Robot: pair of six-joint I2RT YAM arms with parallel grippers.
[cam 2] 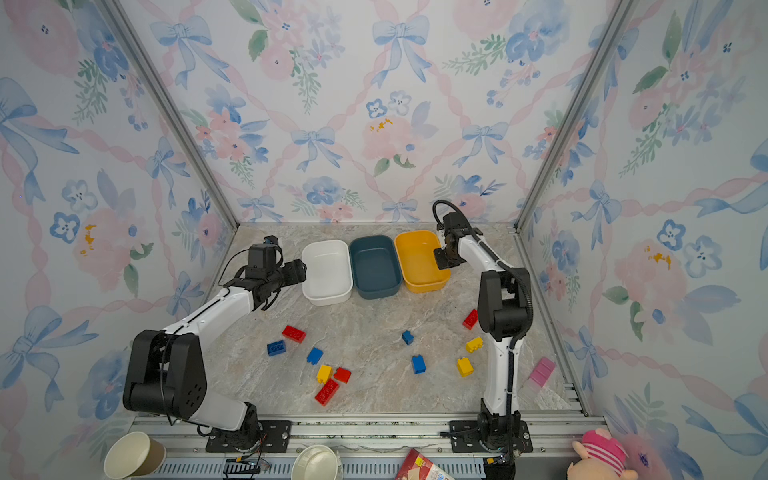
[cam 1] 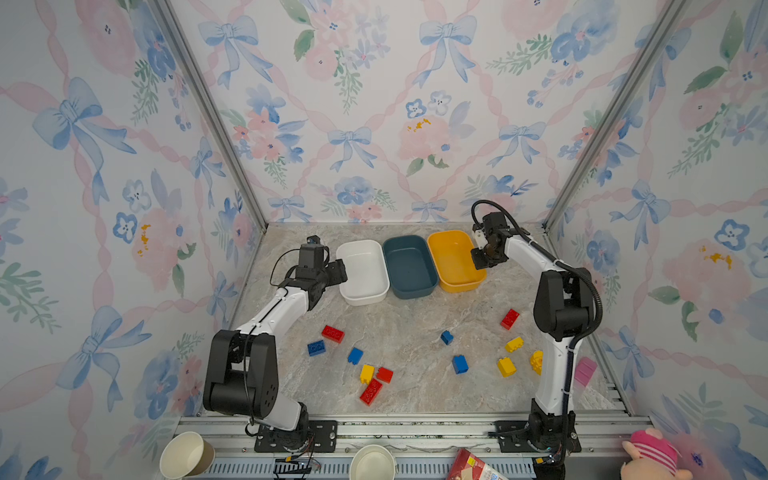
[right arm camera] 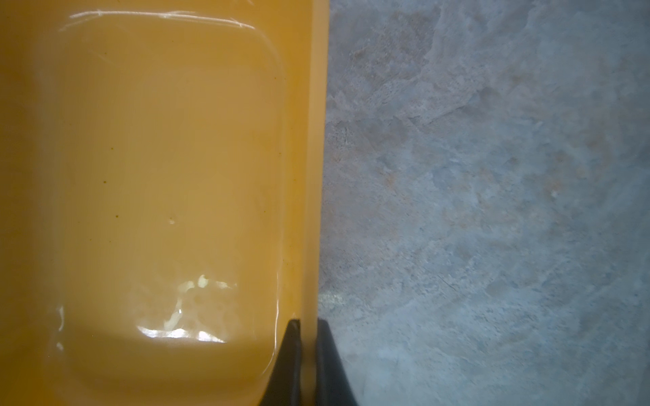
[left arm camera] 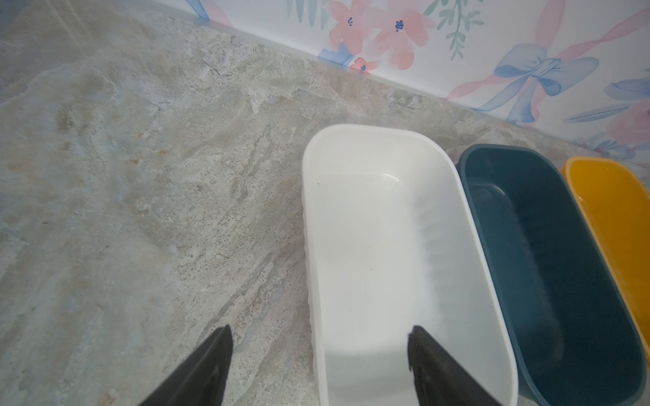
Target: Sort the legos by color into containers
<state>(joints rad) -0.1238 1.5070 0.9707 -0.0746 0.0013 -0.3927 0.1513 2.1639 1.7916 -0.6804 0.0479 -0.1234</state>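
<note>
Three containers stand in a row at the back: white (cam 1: 363, 272), teal (cam 1: 409, 266) and yellow (cam 1: 451, 257), all with nothing inside. My left gripper (cam 1: 343, 270) (left arm camera: 320, 337) is open, its jaws straddling the white tub's (left arm camera: 380, 228) left rim without touching it. My right gripper (cam 1: 478, 259) (right arm camera: 308, 327) is shut on the right wall of the yellow tub (right arm camera: 158, 158). The legos lie loose on the table nearer the front: red (cam 1: 332, 333), blue (cam 1: 316, 348), yellow (cam 1: 366, 373), red (cam 1: 370, 391), blue (cam 1: 460, 364), red (cam 1: 510, 319), yellow (cam 1: 506, 367) and several more.
A pale pink block (cam 1: 585, 370) lies by the right wall behind the right arm. Two paper cups (cam 1: 185, 455) (cam 1: 372, 463), a red packet (cam 1: 473, 465) and a plush toy (cam 1: 650, 455) sit below the front rail. Floral walls close in three sides.
</note>
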